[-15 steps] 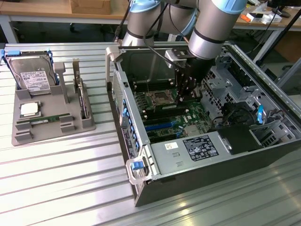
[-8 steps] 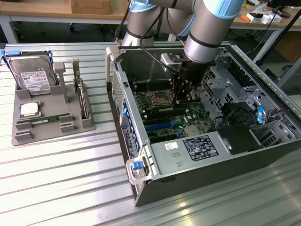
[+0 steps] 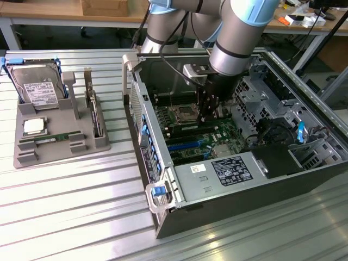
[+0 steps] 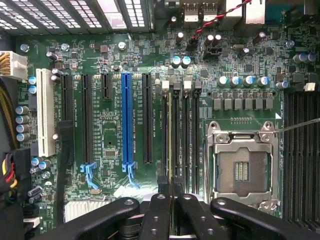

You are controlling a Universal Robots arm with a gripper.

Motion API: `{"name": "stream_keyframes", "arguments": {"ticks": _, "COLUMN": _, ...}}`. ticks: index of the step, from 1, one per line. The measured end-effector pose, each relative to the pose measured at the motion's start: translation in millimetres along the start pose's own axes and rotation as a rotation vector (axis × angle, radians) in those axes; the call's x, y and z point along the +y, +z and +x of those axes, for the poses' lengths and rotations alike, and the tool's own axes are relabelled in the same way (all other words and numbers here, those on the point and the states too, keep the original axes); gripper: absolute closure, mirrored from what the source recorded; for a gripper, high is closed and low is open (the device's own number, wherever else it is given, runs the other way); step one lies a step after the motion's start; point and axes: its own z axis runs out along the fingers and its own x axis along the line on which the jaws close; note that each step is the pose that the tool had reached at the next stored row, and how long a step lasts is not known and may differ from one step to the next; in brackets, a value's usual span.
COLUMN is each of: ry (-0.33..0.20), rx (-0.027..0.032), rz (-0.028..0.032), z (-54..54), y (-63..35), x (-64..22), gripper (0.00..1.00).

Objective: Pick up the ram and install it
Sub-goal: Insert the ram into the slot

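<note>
While lowered deep inside the open computer case (image 3: 163,217), hanging just over the motherboard (image 3: 217,136) from the grey-and-blue arm (image 3: 239,38). Gripper (image 3: 209,111) (image 4: 172,192) drawn almost fully together, black fingers (image 4: 159,215) leaving just a sliver between them. Pinched in that sliver, the ram (image 4: 170,135), seen edge-on as a thin olive-gold line running away from the fingertips along the bank of black memory slots (image 4: 186,130). Lined up with the slot second from the blue expansion slot (image 4: 127,120) side; cannot tell whether resting in it or held just above. Close on one flank, the open silver processor socket (image 4: 242,165); on the other, the long black and blue expansion slots. Tight quarters in the exterior view: metal drive cage (image 3: 261,103) and cabling just beside the wrist toward the exterior view's right, case wall and rear bracket toward its left. Well apart on the ribbed table (image 3: 81,217), a grey tray (image 3: 60,155) carrying a hard drive (image 3: 38,89) and another green stick (image 3: 51,138) lying flat.
</note>
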Motion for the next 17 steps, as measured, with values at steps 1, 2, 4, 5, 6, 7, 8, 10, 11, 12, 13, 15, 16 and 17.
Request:
{"name": "stream_keyframes", "arguments": {"ticks": 1, "ry": 0.000, "rx": 0.0000, "rz": 0.0000, "z": 0.0, "y": 0.9, "x": 0.4, "gripper": 0.88}}
{"name": "stream_keyframes", "arguments": {"ticks": 2, "ry": 0.000, "rx": -0.0001, "rz": 0.0000, "z": 0.0, "y": 1.8, "x": 0.6, "gripper": 0.88}}
{"name": "stream_keyframes", "arguments": {"ticks": 4, "ry": 0.000, "rx": -0.0001, "rz": 0.0000, "z": 0.0, "y": 3.5, "x": 0.9, "gripper": 0.88}}
{"name": "stream_keyframes", "arguments": {"ticks": 5, "ry": 0.000, "rx": 0.0005, "rz": -0.0002, "z": 0.1, "y": 4.4, "x": 1.7, "gripper": 0.88}}
{"name": "stream_keyframes", "arguments": {"ticks": 6, "ry": 0.000, "rx": 0.0002, "rz": 0.0000, "z": 0.0, "y": 5.3, "x": 2.6, "gripper": 0.88}}
{"name": "stream_keyframes", "arguments": {"ticks": 7, "ry": 0.000, "rx": 0.0001, "rz": 0.0000, "z": 0.0, "y": 5.5, "x": 2.6, "gripper": 0.88}}
{"name": "stream_keyframes", "arguments": {"ticks": 8, "ry": 0.000, "rx": 0.0000, "rz": 0.0000, "z": 0.0, "y": 5.5, "x": 2.6, "gripper": 0.88}}
{"name": "stream_keyframes", "arguments": {"ticks": 10, "ry": 0.000, "rx": -0.0005, "rz": 0.0001, "z": -0.1, "y": 4.9, "x": 2.7, "gripper": 0.88}}
{"name": "stream_keyframes", "arguments": {"ticks": 11, "ry": 0.000, "rx": -0.0007, "rz": 0.0002, "z": -0.1, "y": 4.8, "x": 2.6, "gripper": 0.88}}
{"name": "stream_keyframes", "arguments": {"ticks": 12, "ry": 0.000, "rx": -0.0002, "rz": 0.0001, "z": 0.0, "y": 4.2, "x": 2.6, "gripper": 0.88}}
{"name": "stream_keyframes", "arguments": {"ticks": 13, "ry": 0.000, "rx": 0.0000, "rz": 0.0000, "z": 0.0, "y": 2.5, "x": 2.6, "gripper": 0.88}}
{"name": "stream_keyframes", "arguments": {"ticks": 15, "ry": 0.000, "rx": -0.0002, "rz": 0.0000, "z": 0.0, "y": 1.9, "x": 2.0, "gripper": 0.88}}
{"name": "stream_keyframes", "arguments": {"ticks": 16, "ry": -0.004, "rx": 0.0004, "rz": -0.0007, "z": 0.0, "y": 1.8, "x": 1.3, "gripper": 0.88}}
{"name": "stream_keyframes", "arguments": {"ticks": 17, "ry": -0.010, "rx": 0.0006, "rz": -0.0008, "z": 0.0, "y": 1.9, "x": 1.2, "gripper": 0.88}}
